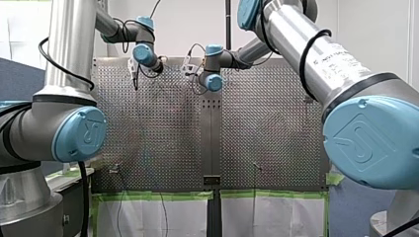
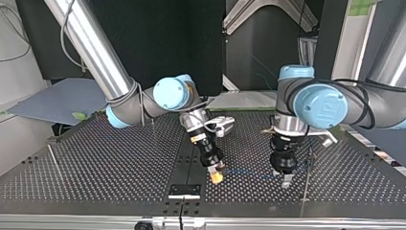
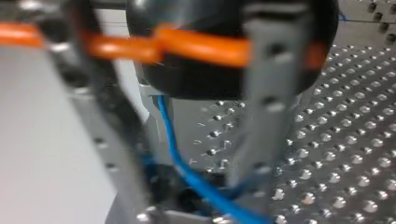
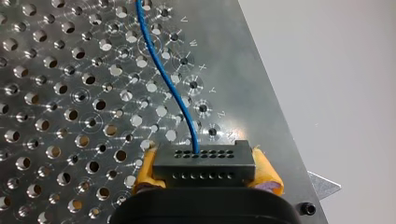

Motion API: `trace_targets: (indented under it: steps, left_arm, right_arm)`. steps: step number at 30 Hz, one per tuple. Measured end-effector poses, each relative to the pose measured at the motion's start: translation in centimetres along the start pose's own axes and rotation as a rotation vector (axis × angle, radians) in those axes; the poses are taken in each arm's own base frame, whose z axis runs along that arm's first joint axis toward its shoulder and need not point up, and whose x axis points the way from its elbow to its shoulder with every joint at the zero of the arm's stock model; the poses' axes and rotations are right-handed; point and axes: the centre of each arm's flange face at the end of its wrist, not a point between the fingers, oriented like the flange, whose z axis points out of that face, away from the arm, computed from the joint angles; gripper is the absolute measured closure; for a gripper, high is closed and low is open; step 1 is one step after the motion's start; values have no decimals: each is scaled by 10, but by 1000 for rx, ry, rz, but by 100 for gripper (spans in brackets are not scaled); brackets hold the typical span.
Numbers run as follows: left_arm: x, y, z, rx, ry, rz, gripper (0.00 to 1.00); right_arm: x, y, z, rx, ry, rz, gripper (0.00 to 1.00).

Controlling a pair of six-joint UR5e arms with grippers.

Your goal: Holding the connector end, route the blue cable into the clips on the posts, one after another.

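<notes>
Connector sits pinched btwn the yellow pads of my right gripper, low over the table. Blue cable leaves its holed face and runs across to my left gripper, whose metal fingers stand apart w/ the cable passing loose btwn them. Thin post stands just beside that gripper; its clip is too small to make out. Prob. no clip filled yet. To do this well: firm pinch on the connector, light tension, left as guide, line the cable up w/ the clip mouth, then press in. No yanking, or the connector may slip.
</notes>
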Motion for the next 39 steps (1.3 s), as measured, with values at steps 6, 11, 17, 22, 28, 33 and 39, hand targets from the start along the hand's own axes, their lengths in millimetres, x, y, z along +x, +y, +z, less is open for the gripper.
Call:
trace_targets:
  steps: [6,11,17,22,28,33,39]
  left_arm:
    - [-5,2,2,1,-7,-5,1]
    - [-5,1,1,1,-3,-4,1]
    - [-5,-1,0,-1,0,0,1]
    - [-5,-5,-2,6,4,8,1]
    - [-10,-11,-8,15,-1,17,1]
    - [-15,-11,-10,15,-12,12,1]
    - [-16,-7,-7,10,-20,5,1]
  right_arm:
    - [-1,-2,0,2,-1,1,100]
    - [-1,-2,0,3,-2,1,100]
    - [0,2,0,-3,-2,3,100]
    - [1,10,0,-12,0,2,100]
    - [2,16,0,-20,1,1,100]
    - [2,15,0,-18,-2,2,100]
    - [0,11,0,-15,-4,3,100]
